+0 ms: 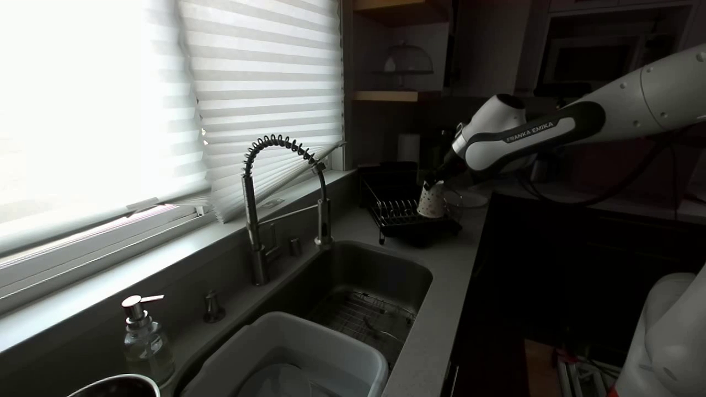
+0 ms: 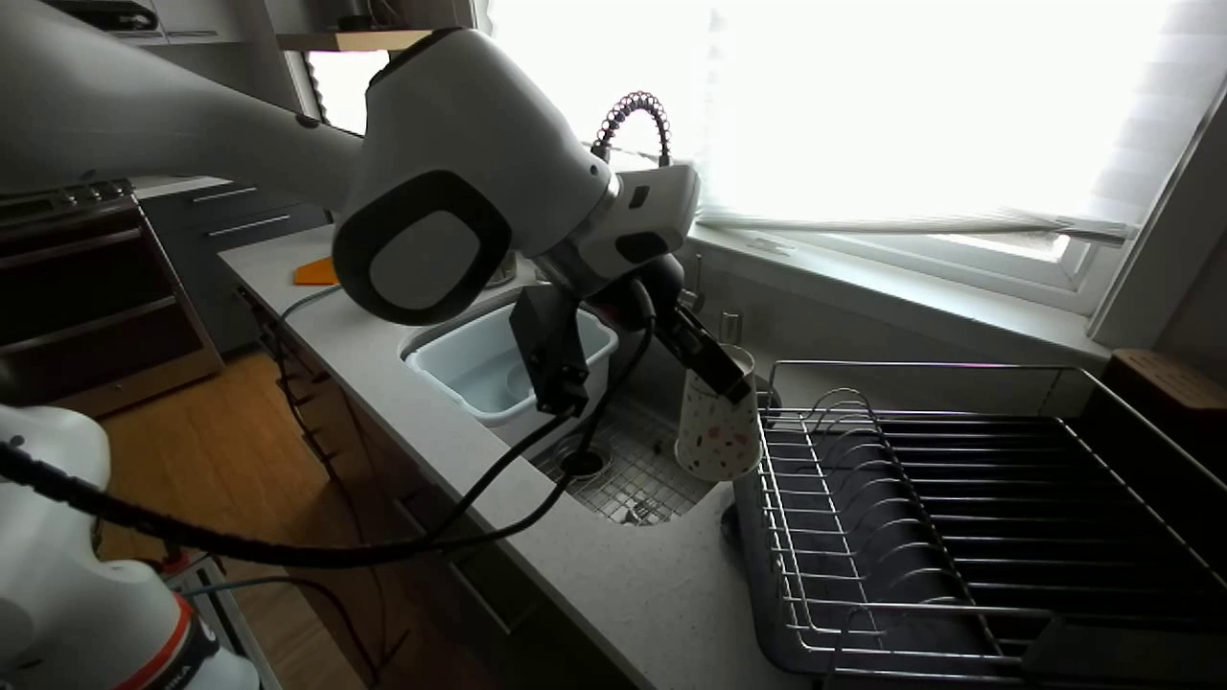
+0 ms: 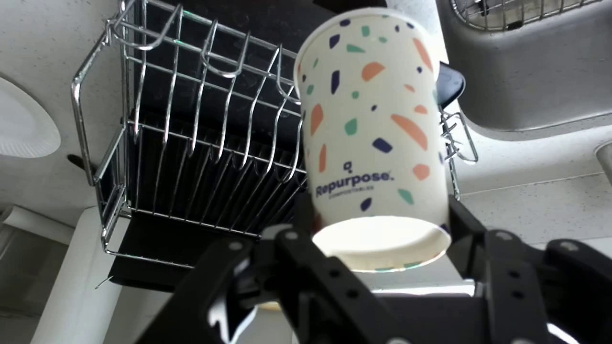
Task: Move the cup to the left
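The cup is a whitish paper cup with orange, green and dark blue specks, seen in an exterior view (image 1: pixel 432 202), in an exterior view (image 2: pixel 717 431) and in the wrist view (image 3: pixel 368 119). My gripper (image 3: pixel 377 210) has a finger against each side of the cup near its closed base. It is shut on the cup, whose closed base faces the gripper. In an exterior view the gripper (image 2: pixel 724 374) comes at the cup from above, and the cup hangs slightly tilted by the dish rack's sink-side edge. The cup's far side is hidden.
The wire dish rack (image 2: pixel 920 517) stands beside the cup. The sink (image 1: pixel 380 253) holds a pale blue tub (image 1: pixel 331 342). A coiled faucet (image 1: pixel 255 220) and a soap bottle (image 1: pixel 146 347) stand along the window side. A white plate (image 3: pixel 24 122) lies past the rack.
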You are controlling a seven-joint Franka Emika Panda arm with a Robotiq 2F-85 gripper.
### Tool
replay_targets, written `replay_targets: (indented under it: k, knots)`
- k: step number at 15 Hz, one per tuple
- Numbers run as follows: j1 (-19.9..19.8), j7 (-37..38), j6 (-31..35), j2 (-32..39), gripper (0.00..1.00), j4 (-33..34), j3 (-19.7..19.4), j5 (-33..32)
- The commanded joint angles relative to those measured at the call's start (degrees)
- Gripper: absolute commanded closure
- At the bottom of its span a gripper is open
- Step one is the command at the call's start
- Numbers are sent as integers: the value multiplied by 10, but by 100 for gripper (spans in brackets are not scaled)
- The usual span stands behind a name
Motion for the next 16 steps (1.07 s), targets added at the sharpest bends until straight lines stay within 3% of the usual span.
replay_targets:
  k: [1,16]
  knots:
    - [17,-36,15,3,59,-10,-16,33]
    - [23,-75,34,26,59,-27,-29,58]
